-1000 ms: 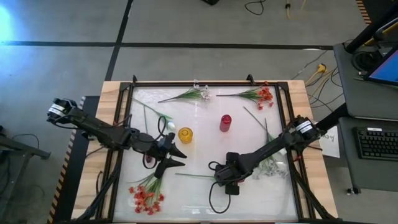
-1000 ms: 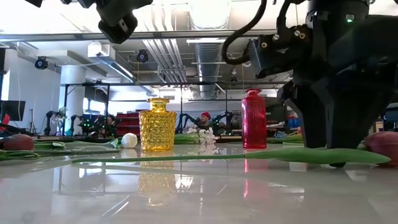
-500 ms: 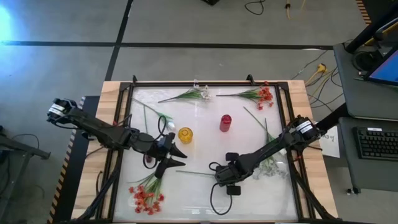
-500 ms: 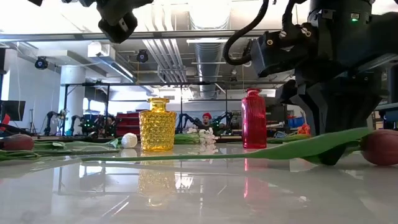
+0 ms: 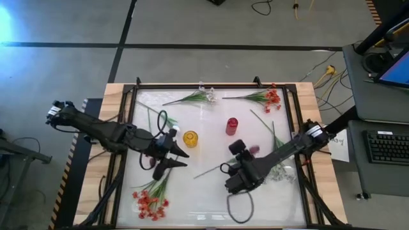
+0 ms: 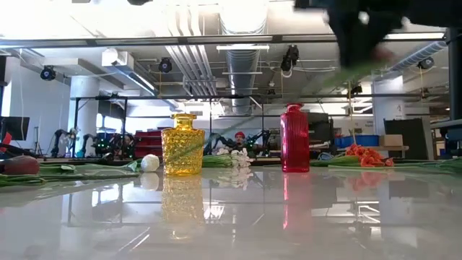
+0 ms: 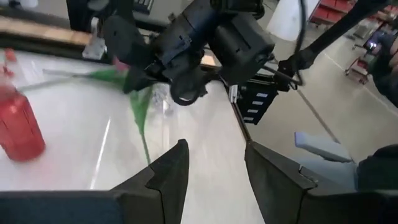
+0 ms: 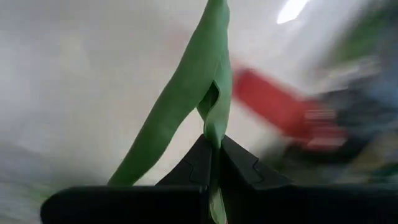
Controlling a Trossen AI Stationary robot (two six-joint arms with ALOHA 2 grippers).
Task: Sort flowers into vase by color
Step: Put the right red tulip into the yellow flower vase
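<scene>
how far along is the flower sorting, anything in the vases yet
Done: nothing shows in the red vase or the yellow vase.
In hand: the right end effector is shut on a dark red tulip, lifted off the table.
Left: red-orange sprays, white sprays and a white bud lie on the table. The left end effector hangs open, empty.

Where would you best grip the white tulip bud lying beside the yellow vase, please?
Probably its green stem, from above: it lies flat and thin on the table, and the white tulip bud lies a little apart from the yellow vase. The left gripper is nearest.
</scene>
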